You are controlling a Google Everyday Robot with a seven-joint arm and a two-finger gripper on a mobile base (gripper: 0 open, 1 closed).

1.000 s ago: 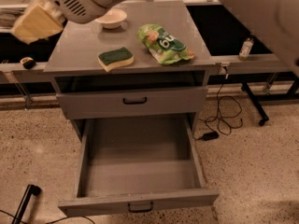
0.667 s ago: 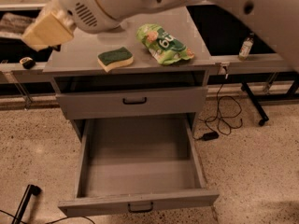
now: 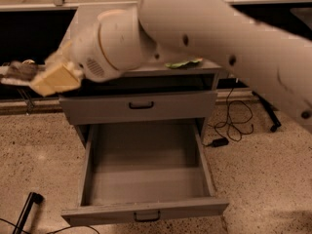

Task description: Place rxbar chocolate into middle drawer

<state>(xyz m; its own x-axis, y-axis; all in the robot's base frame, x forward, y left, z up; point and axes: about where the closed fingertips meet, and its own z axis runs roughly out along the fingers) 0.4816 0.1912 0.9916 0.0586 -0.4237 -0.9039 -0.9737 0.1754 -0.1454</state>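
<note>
**Drawer pulled open, arm low across the cabinet top**

Starts at the far left with a dark, smeared shape [image 3: 20,71] held in the gripper, in front of the ledge beside the cabinet [image 3: 87,17]. Cannot tell whether that is the chocolate bar, and cannot place the bar anywhere else. Lower left, on the speckled floor [image 3: 273,179], picks out a black rod [image 3: 29,206] running off the bottom edge.

Finds the gripper [image 3: 54,78] just right of the dark shape, a tan blurred block off the cabinet's front left corner, above the upper drawer. Cannot tell how far open the claw is, but has it holding the dark shape.

Turns to the containers in the middle. Shows the upper drawer [image 3: 141,112] shut, with its black handle in the centre. Shows the middle drawer [image 3: 87,165] below it pulled well out, with only its bare grey floor and walls in view inside.

Against the picture of a second ago, has the gripper lower and the arm [image 3: 204,28] swung down across the cabinet top. Hides the sponge and the small white bowl that showed then. Leaves of the green bag [image 3: 183,63] only a thin strip under the arm. Keeps both drawers where they were, but the dark shape has come down with the gripper.

Ends at the right with loose cables [image 3: 234,123] and a black plug block [image 3: 217,142] on the floor, and the arm running out of the frame.
</note>
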